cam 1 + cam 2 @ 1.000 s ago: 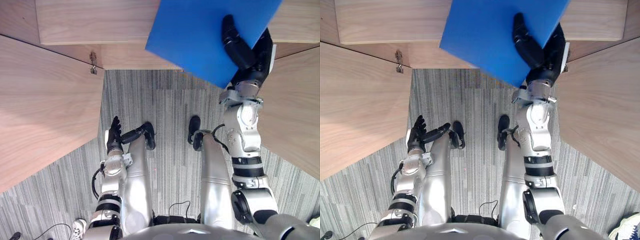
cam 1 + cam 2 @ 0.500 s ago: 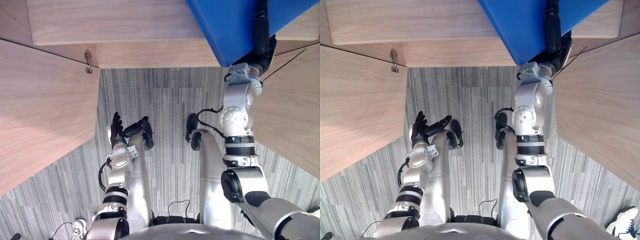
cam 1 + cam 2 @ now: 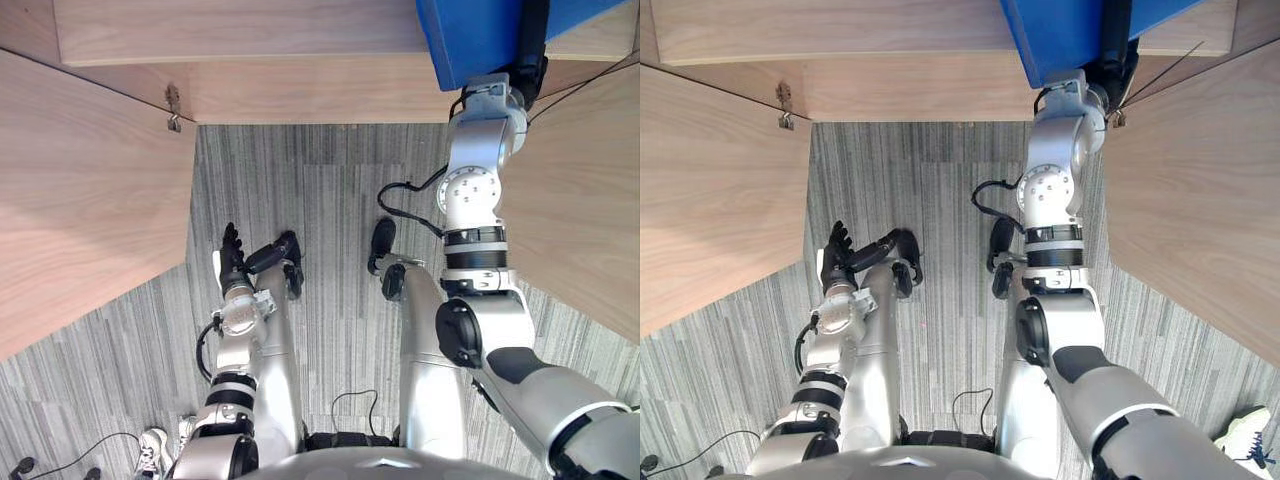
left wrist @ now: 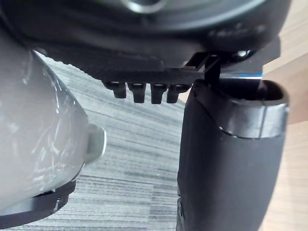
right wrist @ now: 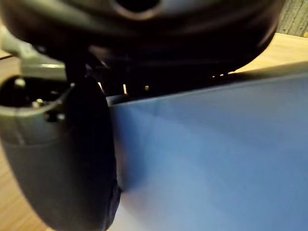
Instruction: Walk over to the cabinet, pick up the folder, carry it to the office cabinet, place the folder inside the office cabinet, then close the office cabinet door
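Folder: blue folder point(image 3: 470, 40), held up over the right end of the cabinet's point(image 3: 300, 50) far wooden board, just beside the right door point(image 3: 590, 220).
Right robot hand point(image 3: 530, 45): raised to the cabinet and gripping the folder, its thumb lying flat on the blue face; the fingers behind the folder are hidden.
Left robot hand point(image 3: 231, 262): low over the carpet, fingers straight, holding nothing.
Cabinet: pale wood. The left door point(image 3: 80, 200) and the right door both stand open, with a metal hinge point(image 3: 173, 108) at the left door's far corner.
Floor: grey striped carpet point(image 3: 320, 200) between the doors.
Near right corner of the floor: a white shoe point(image 3: 1245, 440).
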`<state>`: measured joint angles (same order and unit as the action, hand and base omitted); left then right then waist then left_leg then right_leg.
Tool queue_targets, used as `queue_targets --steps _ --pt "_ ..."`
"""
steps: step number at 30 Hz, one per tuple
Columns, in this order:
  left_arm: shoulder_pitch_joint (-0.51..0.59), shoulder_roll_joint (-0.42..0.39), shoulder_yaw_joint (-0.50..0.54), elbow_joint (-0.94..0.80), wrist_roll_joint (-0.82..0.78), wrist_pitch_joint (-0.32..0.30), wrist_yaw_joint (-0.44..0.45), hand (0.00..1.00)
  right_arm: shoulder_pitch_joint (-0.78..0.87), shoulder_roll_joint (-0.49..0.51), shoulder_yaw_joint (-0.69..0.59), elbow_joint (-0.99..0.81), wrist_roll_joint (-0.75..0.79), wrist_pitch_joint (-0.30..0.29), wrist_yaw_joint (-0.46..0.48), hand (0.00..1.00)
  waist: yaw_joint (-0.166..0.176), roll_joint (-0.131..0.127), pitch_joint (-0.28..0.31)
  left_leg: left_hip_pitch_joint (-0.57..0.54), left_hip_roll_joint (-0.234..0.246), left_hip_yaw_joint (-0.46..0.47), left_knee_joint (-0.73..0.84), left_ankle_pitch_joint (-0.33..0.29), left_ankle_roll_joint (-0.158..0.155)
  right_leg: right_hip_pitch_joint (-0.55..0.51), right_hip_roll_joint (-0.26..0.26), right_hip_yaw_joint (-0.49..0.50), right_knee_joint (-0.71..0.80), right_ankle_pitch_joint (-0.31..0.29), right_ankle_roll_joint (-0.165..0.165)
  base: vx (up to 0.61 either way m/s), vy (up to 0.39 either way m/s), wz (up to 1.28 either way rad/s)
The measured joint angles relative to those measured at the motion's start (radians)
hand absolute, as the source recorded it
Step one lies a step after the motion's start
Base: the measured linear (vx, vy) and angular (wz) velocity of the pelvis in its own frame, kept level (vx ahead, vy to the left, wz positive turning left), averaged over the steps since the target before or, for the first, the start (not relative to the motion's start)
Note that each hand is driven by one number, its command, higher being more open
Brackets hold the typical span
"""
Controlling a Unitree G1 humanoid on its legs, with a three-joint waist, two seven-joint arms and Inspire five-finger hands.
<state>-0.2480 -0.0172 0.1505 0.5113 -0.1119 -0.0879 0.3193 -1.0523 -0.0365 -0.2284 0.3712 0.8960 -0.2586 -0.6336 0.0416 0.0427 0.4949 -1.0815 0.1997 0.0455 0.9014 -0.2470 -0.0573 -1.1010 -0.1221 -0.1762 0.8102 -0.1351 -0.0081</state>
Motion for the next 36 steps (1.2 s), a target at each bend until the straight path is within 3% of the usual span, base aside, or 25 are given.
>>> queue_targets --steps 14,19,24,36 --pt "0.009 0.019 -0.022 -0.001 -0.018 -0.01 -0.003 1.0 -0.089 -0.054 0.048 0.076 0.0 0.041 -0.008 1.0 0.003 0.002 -0.006 -0.004 0.013 -0.006 -0.078 0.067 -0.022 -0.004 -0.018 -0.068 -0.038 0.004 -0.004 -0.01 0.001 0.03" --pt "0.014 0.022 -0.047 -0.008 -0.035 -0.013 -0.019 1.0 -0.205 -0.123 0.088 0.148 0.009 0.059 0.053 1.0 0.015 0.015 -0.013 -0.014 0.018 -0.007 -0.095 0.082 -0.029 -0.015 -0.019 -0.078 -0.042 0.004 -0.004 0.0 0.008 0.06" --pt "0.017 0.025 -0.057 -0.017 -0.036 -0.019 -0.024 1.0 -0.254 -0.163 0.141 0.177 0.008 0.079 0.1 1.0 0.026 0.015 -0.014 -0.017 0.018 -0.02 -0.102 0.1 -0.026 -0.013 -0.021 -0.099 -0.036 0.028 -0.058 0.04 0.027 0.1" --pt "0.028 0.043 -0.068 -0.017 -0.055 -0.04 -0.048 1.0 -0.272 -0.278 0.231 0.305 0.01 0.123 0.178 1.0 0.024 0.015 -0.014 -0.018 0.016 -0.025 -0.104 0.097 -0.024 -0.009 -0.023 -0.102 -0.038 0.023 -0.056 0.01 0.071 0.01"
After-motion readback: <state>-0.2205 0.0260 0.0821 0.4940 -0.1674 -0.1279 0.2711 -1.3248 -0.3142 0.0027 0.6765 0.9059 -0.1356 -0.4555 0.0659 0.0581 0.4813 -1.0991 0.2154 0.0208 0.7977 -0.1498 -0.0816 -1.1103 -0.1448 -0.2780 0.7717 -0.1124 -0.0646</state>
